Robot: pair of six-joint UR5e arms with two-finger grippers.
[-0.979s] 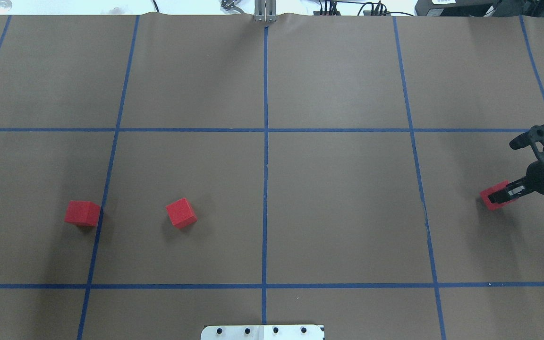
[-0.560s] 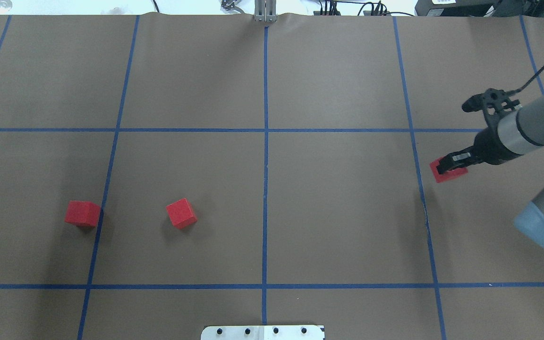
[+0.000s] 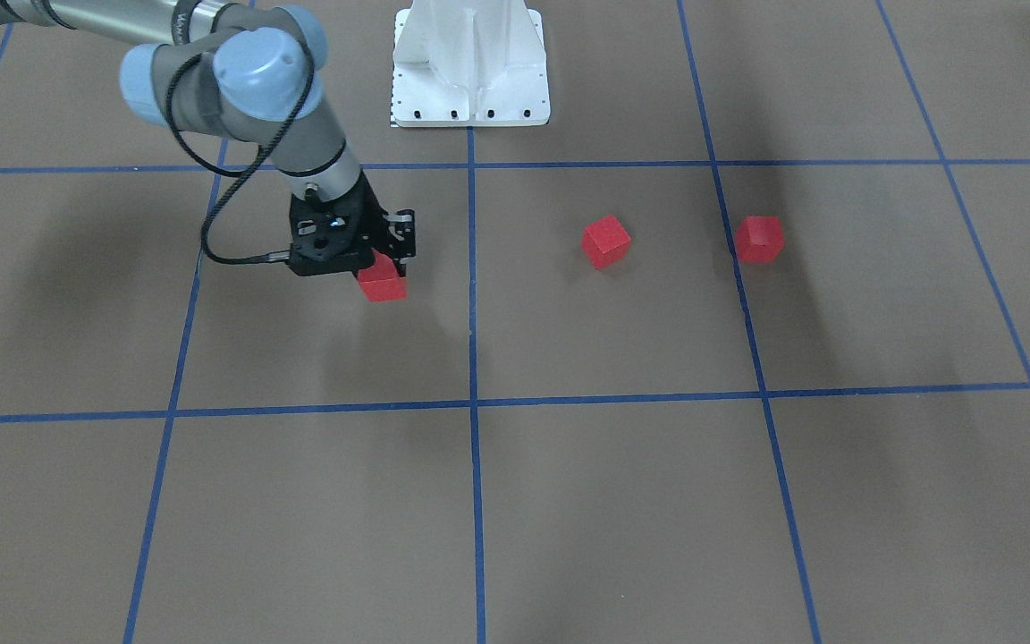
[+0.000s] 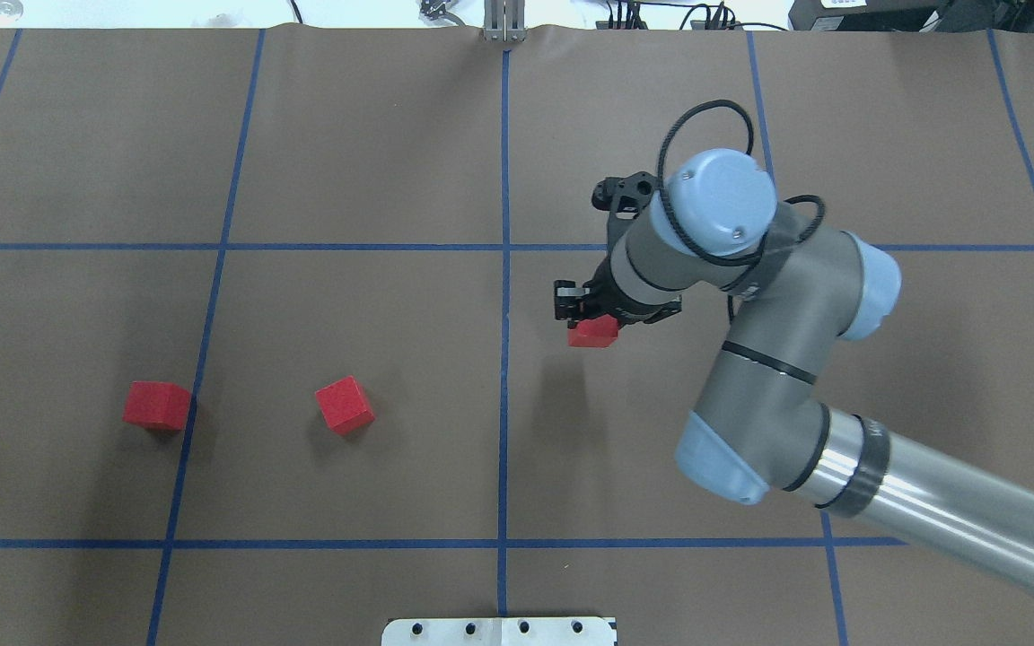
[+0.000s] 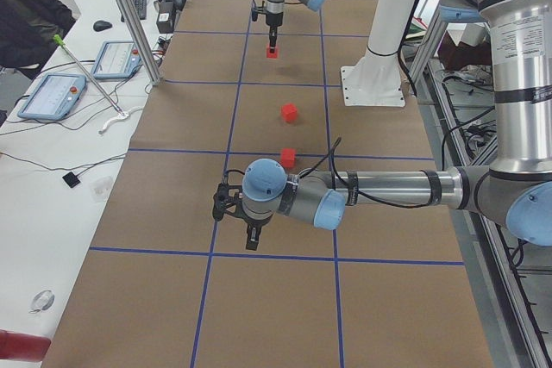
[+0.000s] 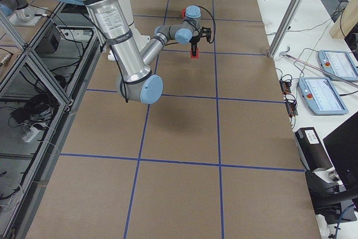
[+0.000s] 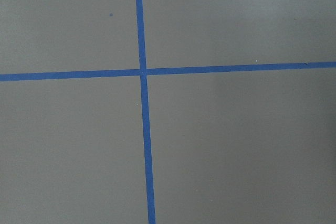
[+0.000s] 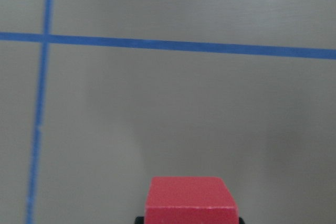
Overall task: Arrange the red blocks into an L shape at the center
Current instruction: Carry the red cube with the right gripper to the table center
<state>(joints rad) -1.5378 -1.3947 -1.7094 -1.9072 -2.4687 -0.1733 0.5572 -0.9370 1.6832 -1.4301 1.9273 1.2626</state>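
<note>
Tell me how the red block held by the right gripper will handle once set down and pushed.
The red block is a flat-faced cube, so it should slide rather than roll. Its edges look straight in the right gripper, so it is probably stiff. Its matte faces likely resist slipping.

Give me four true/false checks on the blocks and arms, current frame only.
1. One red cube, the carried block, is clamped in the right jaws. True.
2. All three red blocks touch each other at centre. False: the outer block and the inner block lie loose and apart on the robot's left half of the table.
3. The carried block is just on the robot's right of the centre tape line. True.
4. The left wrist view shows a red block. False: it shows only brown paper and a blue tape cross.
</note>
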